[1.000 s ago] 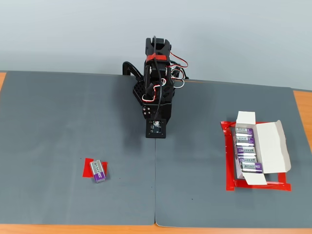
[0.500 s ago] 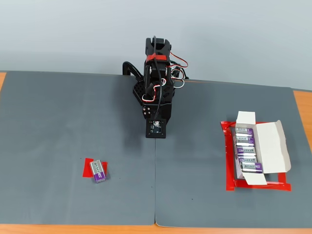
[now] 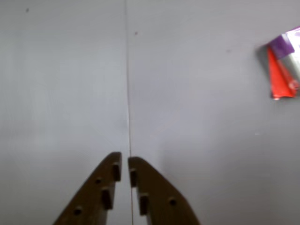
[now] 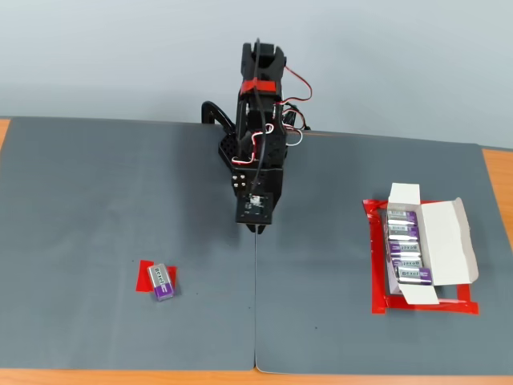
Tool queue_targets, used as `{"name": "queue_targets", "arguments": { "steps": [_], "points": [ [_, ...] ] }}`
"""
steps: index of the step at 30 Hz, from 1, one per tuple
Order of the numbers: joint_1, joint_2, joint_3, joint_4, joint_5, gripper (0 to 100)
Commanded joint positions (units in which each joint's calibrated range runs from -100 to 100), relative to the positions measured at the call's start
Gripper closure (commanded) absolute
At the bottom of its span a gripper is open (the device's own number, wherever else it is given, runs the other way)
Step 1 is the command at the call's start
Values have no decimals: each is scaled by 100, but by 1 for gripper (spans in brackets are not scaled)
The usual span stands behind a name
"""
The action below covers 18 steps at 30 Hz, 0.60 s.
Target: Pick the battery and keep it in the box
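Observation:
A purple and silver battery (image 4: 163, 281) lies on a flat red tape patch (image 4: 145, 277) at the left front of the grey mat. In the wrist view the battery (image 3: 287, 49) and the red patch (image 3: 279, 77) show at the right edge. My gripper (image 4: 258, 228) hangs over the middle of the mat, well to the right of the battery and far from it. In the wrist view the gripper (image 3: 124, 159) has its brown fingers together and holds nothing. The white box (image 4: 445, 241) lies open at the right, flaps spread.
Several identical batteries (image 4: 405, 249) lie in a row inside the box. A red tape frame (image 4: 377, 265) surrounds the box. A seam (image 4: 256, 305) runs down the middle of the grey mat. Wooden table edge shows at the far right (image 4: 501, 184).

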Motion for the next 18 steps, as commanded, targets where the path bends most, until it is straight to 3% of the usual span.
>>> {"name": "queue_targets", "arguments": {
  "steps": [1, 18],
  "points": [
    [248, 681, -965, -91, 141, 98],
    [1942, 3759, -3769, -91, 1219, 98]
  ]
}}
